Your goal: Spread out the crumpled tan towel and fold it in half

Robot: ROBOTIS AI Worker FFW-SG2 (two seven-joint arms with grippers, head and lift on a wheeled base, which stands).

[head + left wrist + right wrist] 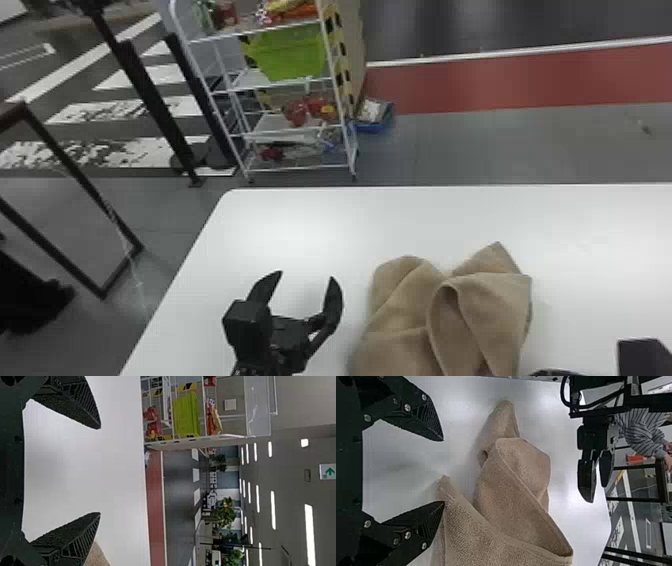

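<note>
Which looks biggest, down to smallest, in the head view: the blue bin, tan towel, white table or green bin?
1. White table
2. Tan towel
3. Green bin
4. Blue bin

A white rack (280, 85) stands past the far edge of the white counter (310, 225), holding a green basket (292, 55). On the floor, a blue box (375, 126) sits just right of it, near a red strip (525, 82). Black posts (154, 107) stand to its left.
</note>
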